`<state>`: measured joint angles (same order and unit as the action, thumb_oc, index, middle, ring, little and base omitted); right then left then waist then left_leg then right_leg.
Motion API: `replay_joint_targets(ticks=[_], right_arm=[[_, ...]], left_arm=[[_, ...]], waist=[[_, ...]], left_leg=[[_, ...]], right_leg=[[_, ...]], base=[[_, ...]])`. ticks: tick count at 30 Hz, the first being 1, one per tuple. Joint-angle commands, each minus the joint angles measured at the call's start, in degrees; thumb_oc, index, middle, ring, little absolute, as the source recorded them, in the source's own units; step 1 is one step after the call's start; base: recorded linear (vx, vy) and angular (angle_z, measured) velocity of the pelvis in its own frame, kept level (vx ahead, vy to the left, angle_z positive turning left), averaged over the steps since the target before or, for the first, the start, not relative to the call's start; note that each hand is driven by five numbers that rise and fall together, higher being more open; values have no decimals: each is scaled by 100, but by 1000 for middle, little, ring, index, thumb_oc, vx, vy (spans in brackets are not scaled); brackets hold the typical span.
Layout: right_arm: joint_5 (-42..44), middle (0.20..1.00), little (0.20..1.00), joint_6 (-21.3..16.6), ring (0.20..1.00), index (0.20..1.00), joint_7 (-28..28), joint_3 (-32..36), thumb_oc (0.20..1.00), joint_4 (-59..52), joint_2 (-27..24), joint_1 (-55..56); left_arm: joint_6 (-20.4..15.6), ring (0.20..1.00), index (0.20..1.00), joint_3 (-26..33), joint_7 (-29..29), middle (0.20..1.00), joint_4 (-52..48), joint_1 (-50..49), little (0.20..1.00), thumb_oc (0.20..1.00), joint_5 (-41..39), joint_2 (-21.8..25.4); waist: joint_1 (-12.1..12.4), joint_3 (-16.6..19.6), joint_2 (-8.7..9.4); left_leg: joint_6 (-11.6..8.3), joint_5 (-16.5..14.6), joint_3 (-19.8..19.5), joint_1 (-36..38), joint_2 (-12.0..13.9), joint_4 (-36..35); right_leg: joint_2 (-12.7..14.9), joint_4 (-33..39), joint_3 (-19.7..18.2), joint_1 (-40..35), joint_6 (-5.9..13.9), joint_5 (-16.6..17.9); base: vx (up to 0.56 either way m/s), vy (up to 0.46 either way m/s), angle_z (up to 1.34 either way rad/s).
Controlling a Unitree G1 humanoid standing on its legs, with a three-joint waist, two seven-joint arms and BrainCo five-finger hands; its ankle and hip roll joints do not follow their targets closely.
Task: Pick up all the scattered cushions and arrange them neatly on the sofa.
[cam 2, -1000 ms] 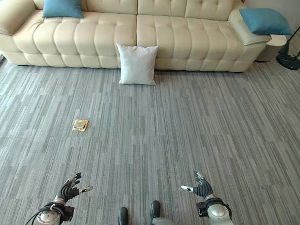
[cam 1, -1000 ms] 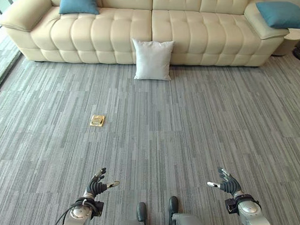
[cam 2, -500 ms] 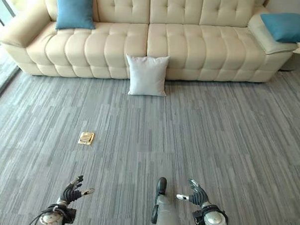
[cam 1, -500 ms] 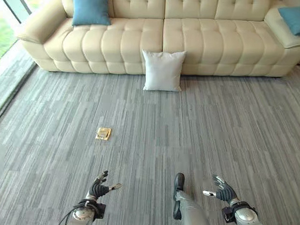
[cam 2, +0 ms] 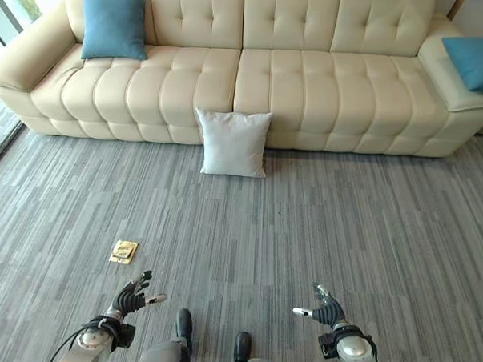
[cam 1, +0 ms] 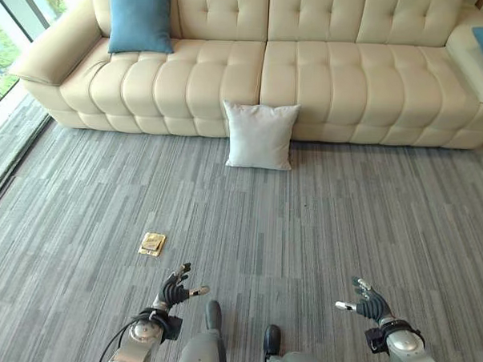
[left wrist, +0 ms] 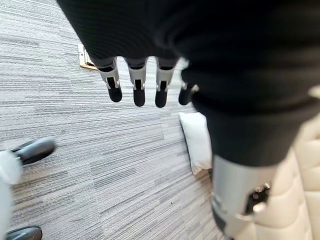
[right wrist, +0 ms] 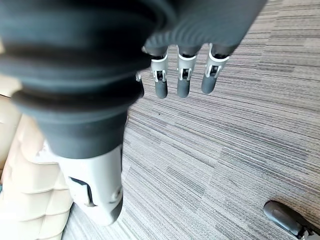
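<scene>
Fingers relaxed on both hands [cam 1: 175,292] [cam 1: 370,303]; white cushion [cam 1: 259,134] unlabelled.

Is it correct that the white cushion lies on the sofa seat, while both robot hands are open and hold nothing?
Not quite. The white cushion is not on the seat: it stands on the carpet, leaning against the front of the sofa, as the left eye view shows. The rest holds: the left hand and the right hand are open and hold nothing.
</scene>
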<state>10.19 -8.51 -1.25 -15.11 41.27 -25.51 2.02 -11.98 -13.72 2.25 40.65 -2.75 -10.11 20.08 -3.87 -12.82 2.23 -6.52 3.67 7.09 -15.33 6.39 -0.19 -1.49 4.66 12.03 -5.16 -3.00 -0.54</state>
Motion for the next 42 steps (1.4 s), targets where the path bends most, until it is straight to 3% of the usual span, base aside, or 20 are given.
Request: replay_joint_targets(ticks=[1,5,9,11,12,13,14,18,19,20,22,26,27,30,32,35,38,40,42], right_arm=[[62,1000,1000,-195,1000,1000,-141,192,1000,-97,-109,20],[32,1000,1000,-180,1000,1000,-113,228,1000,-52,-50,32],[-10,1000,1000,-174,1000,1000,-52,141,1000,-58,77,-43],[-61,1000,1000,-151,1000,1000,-15,59,1000,-174,113,-150],[-61,1000,1000,-136,1000,1000,10,-15,1000,-324,166,-275],[-44,1000,1000,-146,1000,1000,7,-54,1000,-467,198,-329],[-58,1000,1000,-144,1000,1000,38,-99,1000,-564,195,-341],[-99,1000,1000,-121,1000,1000,77,-200,1000,-654,149,-380],[-99,1000,1000,-120,1000,1000,77,-202,1000,-656,145,-379],[-89,1000,1000,-116,1000,1000,70,-233,1000,-587,137,-408],[-127,1000,1000,-117,1000,1000,46,-251,1000,-506,108,-441],[-204,1000,1000,-113,1000,1000,65,-245,1000,-514,65,-377],[-176,1000,1000,-101,1000,1000,106,-209,1000,-537,35,-239],[-172,1000,1000,-128,1000,1000,113,-160,1000,-583,-42,-171],[-98,1000,1000,-174,1000,1000,113,-126,1000,-750,-126,-75],[-5,1000,1000,-189,1000,1000,65,-85,1000,-748,-185,19],[63,1000,1000,-163,1000,1000,51,-76,1000,-683,-174,20],[24,1000,1000,-149,1000,1000,48,-74,1000,-595,-183,49],[-7,1000,1000,-135,1000,1000,36,-63,1000,-556,-178,69]], left_arm=[[-150,1000,1000,-70,41,1000,-359,-68,1000,1000,-26,299],[-142,1000,1000,-6,62,1000,-316,-85,1000,1000,-41,273],[-145,1000,1000,32,65,1000,-308,-132,1000,1000,-51,299],[-141,1000,1000,59,79,1000,-285,-113,1000,1000,-48,370],[-127,1000,1000,62,100,1000,-264,-37,1000,1000,-35,425],[-133,1000,1000,76,135,1000,-199,-4,1000,1000,-31,447],[-135,1000,1000,94,150,1000,-168,9,1000,1000,-22,448],[-129,1000,1000,95,189,1000,-115,0,1000,1000,-62,410],[-131,1000,1000,95,189,1000,-113,0,1000,1000,-62,407],[-107,1000,1000,68,190,1000,-73,12,1000,1000,-70,339],[-134,1000,1000,61,207,1000,-41,49,1000,1000,-66,265],[-154,1000,1000,28,197,1000,-77,84,1000,1000,-45,184],[-162,1000,1000,-43,124,1000,-77,25,1000,1000,27,146],[-159,1000,1000,-87,100,1000,38,-14,1000,1000,2,55],[-151,1000,1000,-118,69,1000,-4,-57,1000,1000,-61,39],[-125,1000,1000,-169,37,1000,37,-18,1000,1000,-97,7],[-119,1000,1000,-221,60,1000,65,23,1000,1000,-121,-21],[-116,1000,1000,-293,-7,1000,-68,-49,1000,1000,-75,-5],[-117,1000,1000,-246,-2,1000,-62,-109,1000,1000,-39,24]], waist=[[234,-12,65],[311,85,83],[412,234,211],[484,266,293],[460,195,283],[425,155,228],[367,113,202],[239,65,64],[226,50,57],[153,40,51],[70,-1,54],[-50,14,30],[-63,45,38],[-97,140,-19],[-108,159,-39],[-121,121,72],[-98,103,134],[12,101,153],[90,98,136]], left_leg=[[104,213,219,258,57,40],[97,354,329,283,123,40],[268,66,308,236,-111,645],[455,-214,443,326,-245,817],[636,-424,486,540,-338,834],[758,-614,506,824,-431,780],[804,-710,458,1038,-509,719],[843,-951,356,1517,-643,505],[840,-960,342,1538,-640,504],[811,-1084,333,1809,-704,384],[766,-1186,278,2010,-767,363],[640,-1309,121,2277,-779,403],[545,-1461,5,2431,-804,544],[219,-1073,-105,2407,-628,960],[-16,-563,-173,2188,-442,1636],[-176,67,66,1775,-121,2757],[-80,-84,210,1529,-117,2813],[142,-608,444,1171,-193,1917],[164,-555,445,907,-178,1228]], right_leg=[[314,-778,-558,164,676,-695],[325,-861,-759,-232,756,-858],[663,-1240,-957,-317,957,-814],[895,-1810,-1045,-53,1182,-340],[1000,-2667,-1124,402,1276,154],[1035,-3108,-1057,700,1283,397],[996,-3189,-1009,910,1214,392],[1018,-2532,-346,1522,1112,127],[1018,-2534,-331,1496,1111,114],[1026,-1943,-55,1756,1151,108],[1041,-1395,39,1867,1187,271],[1087,-976,49,2057,1277,463],[1067,-938,-49,1824,1211,498],[971,-1011,43,1637,1045,490],[814,-1010,61,1418,845,319],[603,-831,7,894,518,8],[568,-755,-53,710,479,-101],[555,-593,-131,432,590,-252],[517,-524,-171,299,633,-335]], base=[[365,101,4],[400,153,-18],[359,201,-44],[344,267,-34],[471,334,-64],[489,316,-59],[415,223,-28],[314,94,1],[380,7,-11],[369,-17,2],[384,-47,6],[402,-129,32],[597,-262,60],[404,-259,67],[315,-300,44],[281,-288,-17],[260,-175,-20],[377,-62,-45],[254,39,-29]])
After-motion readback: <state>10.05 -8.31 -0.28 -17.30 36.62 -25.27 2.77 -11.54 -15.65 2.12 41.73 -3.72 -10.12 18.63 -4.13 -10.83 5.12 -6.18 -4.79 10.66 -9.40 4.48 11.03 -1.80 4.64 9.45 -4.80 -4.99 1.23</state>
